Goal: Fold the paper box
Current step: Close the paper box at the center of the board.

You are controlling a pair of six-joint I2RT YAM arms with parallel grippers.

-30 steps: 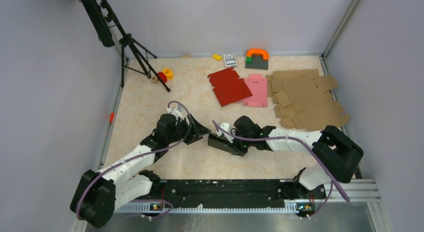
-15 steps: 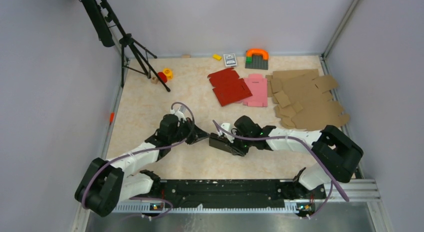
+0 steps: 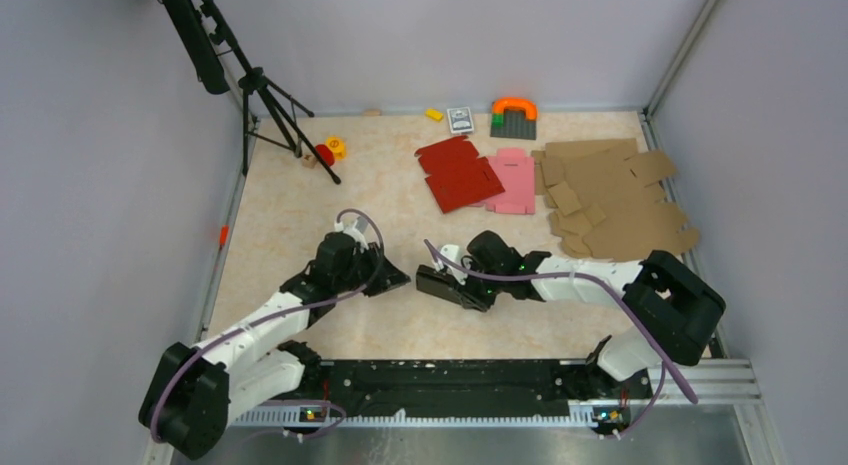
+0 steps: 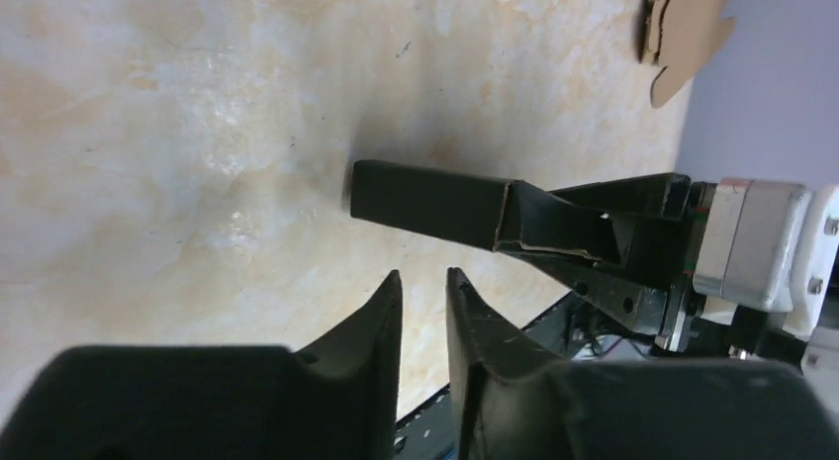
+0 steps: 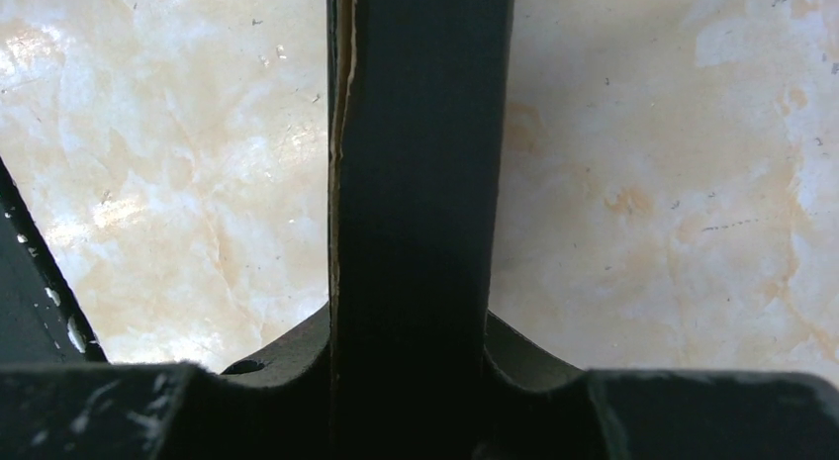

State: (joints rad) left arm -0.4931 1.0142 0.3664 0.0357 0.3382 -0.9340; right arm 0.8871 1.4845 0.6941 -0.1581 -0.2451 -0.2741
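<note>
The right gripper (image 5: 411, 329) is clamping the paper box (image 5: 416, 134), whose black card is hiding most of the grip. The left gripper (image 4: 423, 282) is hovering just beside the box's free end over the tabletop (image 4: 178, 134), barely parted and holding nothing.

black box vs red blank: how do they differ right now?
Shape: the black box is folded into a narrow sleeve, while the red blank lies flat and unfolded.
Hold: the black box is clamped by the right gripper. Nothing touches the red blank.
Place: the black box is mid-table between the arms. The red blank is at the far side, against the pink blank.
Shared: both look like thin die-cut cardboard.
</note>
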